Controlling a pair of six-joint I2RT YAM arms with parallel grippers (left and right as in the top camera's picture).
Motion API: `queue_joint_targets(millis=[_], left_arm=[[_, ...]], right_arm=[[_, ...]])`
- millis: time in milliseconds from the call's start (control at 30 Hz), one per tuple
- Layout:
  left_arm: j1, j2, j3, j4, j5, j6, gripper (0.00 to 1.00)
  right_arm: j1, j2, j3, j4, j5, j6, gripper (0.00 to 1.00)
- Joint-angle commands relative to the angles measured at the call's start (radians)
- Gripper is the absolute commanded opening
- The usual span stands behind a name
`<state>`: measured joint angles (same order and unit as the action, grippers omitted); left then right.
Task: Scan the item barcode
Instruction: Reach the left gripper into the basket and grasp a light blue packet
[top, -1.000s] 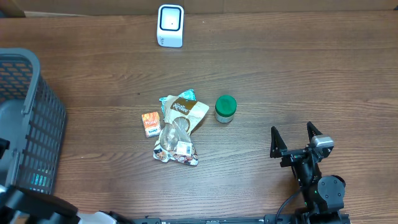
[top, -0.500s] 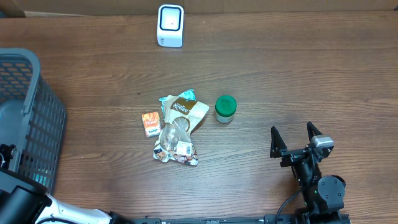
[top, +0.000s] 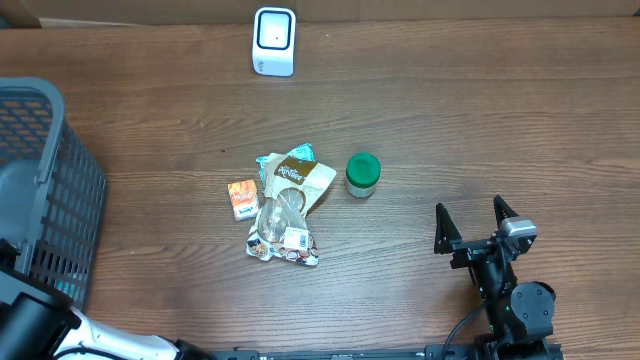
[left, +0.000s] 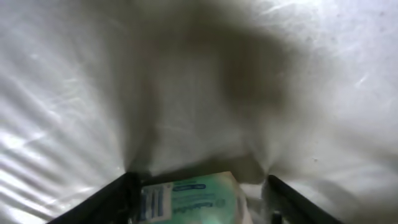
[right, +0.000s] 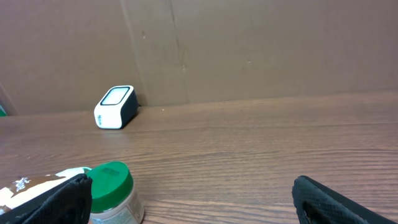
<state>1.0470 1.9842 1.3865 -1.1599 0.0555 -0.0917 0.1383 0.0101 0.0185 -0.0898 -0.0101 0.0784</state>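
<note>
— Nearest first: the left end effector (left: 200, 182)?
— Fingers apart, one on each side of a green and white packet (left: 186, 200). No firm pinch to be seen. White, shiny, blurry stuff all round, maybe the inside of the basket (top: 62, 170) at the near left of the desk (top: 480, 110). Hard to tell for sure.
— So how to do this bit well?
— Squeeze gently, in the middle. Probably a soft packet, so easy to crush or drop. Then lift straight up, slowly, clear of the white stuff.
— And the stripes for scanning?
— Blurry, but there. On a pale label, near the left finger. Best not to cover that label.
— And the right end effector (top: 468, 208)?
— Near right, wide open, holding nothing. No job for now, so fine out of the way.
— Farther out?
— Middle of the desk: a heap of snack bags (top: 285, 205), an orange pouch (top: 242, 198) just beside on the left, a jar (top: 363, 174) with a green lid just beside on the right. Carry high over those. No bumping.
— Farthest?
— A white scanner (top: 274, 41) at the back edge, window tilted up. Bring the label side to that window, flat and steady. Turn a little if no beep.
</note>
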Motion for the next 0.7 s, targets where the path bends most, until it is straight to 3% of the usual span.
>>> queue_joint_targets(millis=[0,67,100,367,667], left_arm=[[-0.01,0.025,-0.055,0.032,0.05,0.033,0.44],[-0.01,0.024,-0.053,0.031,0.05,0.033,0.11],[-0.01,0.024,-0.049,0.029,0.05,0.033,0.04],[-0.01,-0.005,0.116,-0.091,0.076,0.024,0.04],[-0.042,-0.245,0.471,-0.136,0.172,-0.104,0.04]], right_arm=[[0.004,-0.007,-0.01,0.006,0.009,0.001,1.0],[0.003,-0.007,-0.01,0.006,0.009,0.001,1.0],[0.003,-0.007,-0.01,0.006,0.009,0.001,1.0],[0.003,-0.007,-0.01,0.006,0.009,0.001,1.0],[0.003,-0.007,-0.01,0.006,0.009,0.001,1.0]])
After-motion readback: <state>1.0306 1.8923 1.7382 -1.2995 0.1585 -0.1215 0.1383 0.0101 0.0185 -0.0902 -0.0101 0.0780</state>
